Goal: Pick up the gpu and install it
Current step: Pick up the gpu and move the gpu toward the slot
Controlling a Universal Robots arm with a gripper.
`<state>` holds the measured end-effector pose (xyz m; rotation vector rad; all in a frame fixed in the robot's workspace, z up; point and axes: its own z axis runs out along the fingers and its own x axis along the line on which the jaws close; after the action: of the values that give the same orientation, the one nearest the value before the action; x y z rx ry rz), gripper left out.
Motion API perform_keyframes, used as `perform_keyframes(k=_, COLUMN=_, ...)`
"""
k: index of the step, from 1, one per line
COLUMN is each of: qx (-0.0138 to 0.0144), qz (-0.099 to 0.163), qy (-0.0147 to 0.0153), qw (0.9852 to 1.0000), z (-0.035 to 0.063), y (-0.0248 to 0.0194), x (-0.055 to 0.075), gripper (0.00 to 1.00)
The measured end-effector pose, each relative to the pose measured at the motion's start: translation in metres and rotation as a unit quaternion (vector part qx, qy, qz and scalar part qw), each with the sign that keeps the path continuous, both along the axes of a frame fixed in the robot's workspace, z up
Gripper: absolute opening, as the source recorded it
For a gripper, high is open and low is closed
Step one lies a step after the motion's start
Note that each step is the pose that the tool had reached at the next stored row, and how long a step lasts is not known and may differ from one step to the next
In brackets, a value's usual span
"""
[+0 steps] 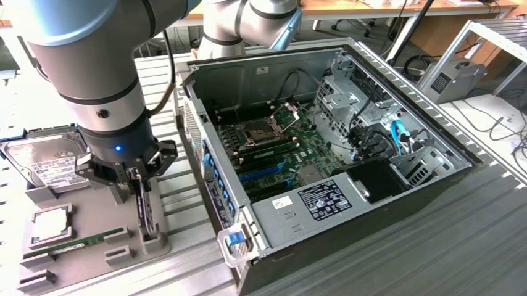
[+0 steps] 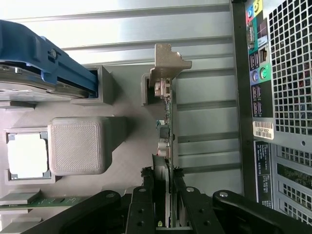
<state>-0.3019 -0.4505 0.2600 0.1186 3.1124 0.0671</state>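
Exterior view: my gripper is lowered onto the grey holder tray, which lies on the slatted table at the exterior view's left of the open computer case. The gpu stands on its edge in a slot of that tray, and my fingers come down over its upper edge, one on each face. A hard drive, a processor chip and a RAM stick sit in other pockets of the same tray. Wrist view: I look along the gpu edge-on, a thin green board running away from me to its silver bracket at the far end. My gripper is clamped on the card, the black fingers pressed against both of its sides. The card's lower edge sits in the tray's slot. The case's rear panel is beside the tray.
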Motion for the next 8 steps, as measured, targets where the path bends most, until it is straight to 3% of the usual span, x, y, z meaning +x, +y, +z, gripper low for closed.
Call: perform_keyframes(k=8, qx=0.0, qz=0.0, qy=0.0, qw=1.0, z=0.0038, y=0.0, x=0.0, gripper=0.26)
